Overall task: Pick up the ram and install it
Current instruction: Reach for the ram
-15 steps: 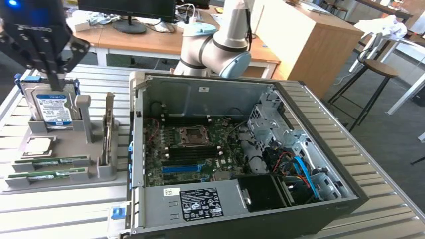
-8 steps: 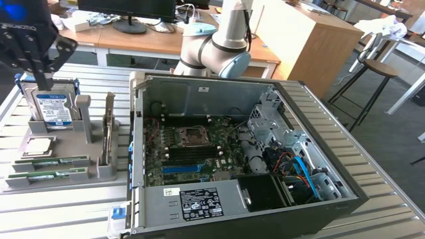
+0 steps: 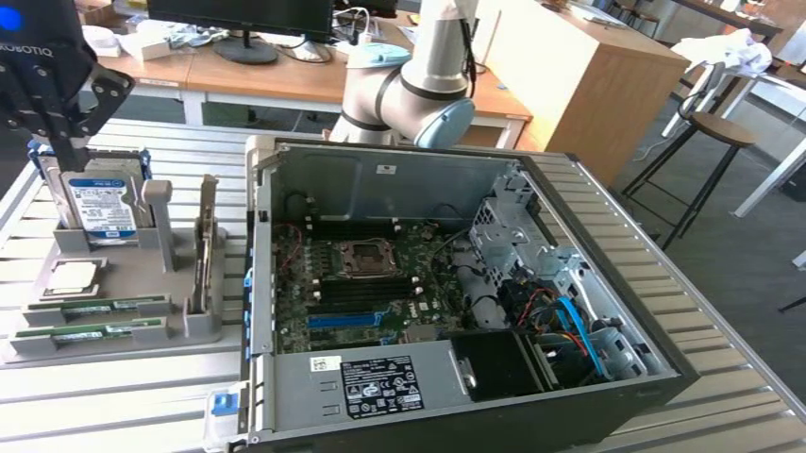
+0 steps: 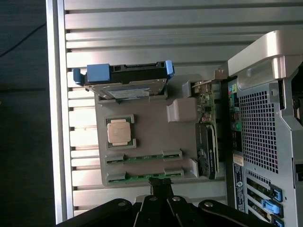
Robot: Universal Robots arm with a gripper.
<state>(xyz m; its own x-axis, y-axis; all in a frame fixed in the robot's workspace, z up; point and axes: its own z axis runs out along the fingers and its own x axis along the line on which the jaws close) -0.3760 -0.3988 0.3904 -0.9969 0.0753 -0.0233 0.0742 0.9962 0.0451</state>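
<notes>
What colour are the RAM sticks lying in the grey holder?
The RAM sticks are green, clearest in the exterior view.

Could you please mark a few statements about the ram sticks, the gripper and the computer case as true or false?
1. Two ram sticks lie in the grey holder. True.
2. The gripper carries a ram stick. False: both sticks are in the holder, and it hangs above the hard drive.
3. The computer case is open, with the motherboard showing. True.
4. The hard drive lies flat. False: it stands on edge.
</notes>
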